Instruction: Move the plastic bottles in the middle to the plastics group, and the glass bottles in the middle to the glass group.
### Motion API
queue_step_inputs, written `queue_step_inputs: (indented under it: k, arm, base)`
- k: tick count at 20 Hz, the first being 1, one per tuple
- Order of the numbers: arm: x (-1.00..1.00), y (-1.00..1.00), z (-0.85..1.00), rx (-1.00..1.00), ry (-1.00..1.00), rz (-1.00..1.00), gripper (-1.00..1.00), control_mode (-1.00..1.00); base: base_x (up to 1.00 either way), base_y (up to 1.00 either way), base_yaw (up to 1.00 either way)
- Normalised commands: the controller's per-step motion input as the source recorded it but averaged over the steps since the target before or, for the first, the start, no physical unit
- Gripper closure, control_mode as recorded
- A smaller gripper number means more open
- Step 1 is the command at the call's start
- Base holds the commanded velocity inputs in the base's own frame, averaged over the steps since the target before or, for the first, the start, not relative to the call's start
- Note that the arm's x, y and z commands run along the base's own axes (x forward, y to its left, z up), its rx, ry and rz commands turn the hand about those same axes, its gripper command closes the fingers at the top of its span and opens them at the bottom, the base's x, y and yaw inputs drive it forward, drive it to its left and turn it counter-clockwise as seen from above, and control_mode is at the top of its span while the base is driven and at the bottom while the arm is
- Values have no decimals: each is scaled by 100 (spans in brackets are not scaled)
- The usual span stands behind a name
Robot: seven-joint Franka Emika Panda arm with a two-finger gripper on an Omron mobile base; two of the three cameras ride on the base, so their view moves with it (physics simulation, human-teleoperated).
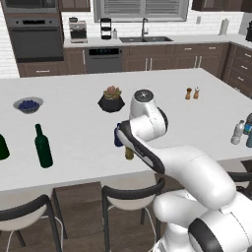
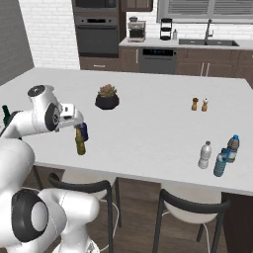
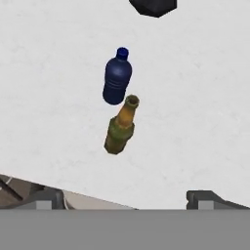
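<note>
Blue bottle (image 3: 117,76) stands just behind amber bottle (image 3: 120,127) on counter (image 3: 58,97).

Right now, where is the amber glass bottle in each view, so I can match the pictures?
Left base view: amber bottle, lower centre, mostly hidden behind the arm's forearm.
Right base view, left of centre, just below the gripper.
Hand view, centre.
Shared landmark: the dark blue bottle right beside it.

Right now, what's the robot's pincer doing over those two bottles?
Pincer open, empty, above both. Amber bottle and blue bottle upright, side by side on counter. Nothing blocking.
</note>
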Motion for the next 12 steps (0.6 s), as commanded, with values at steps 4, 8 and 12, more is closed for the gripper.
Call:
queue_step_inputs:
  k: [4,8,12]
  arm:
    - [-1,-6,-1,11,1,-8,-100,-100]
    - [30,-4,-26,8,0,0,-100,-100]
    - [42,-1,-32,4,0,6,-100,-100]
  base:
    - [0,0,0]
    - [0,0,0]
    - [0,0,0]
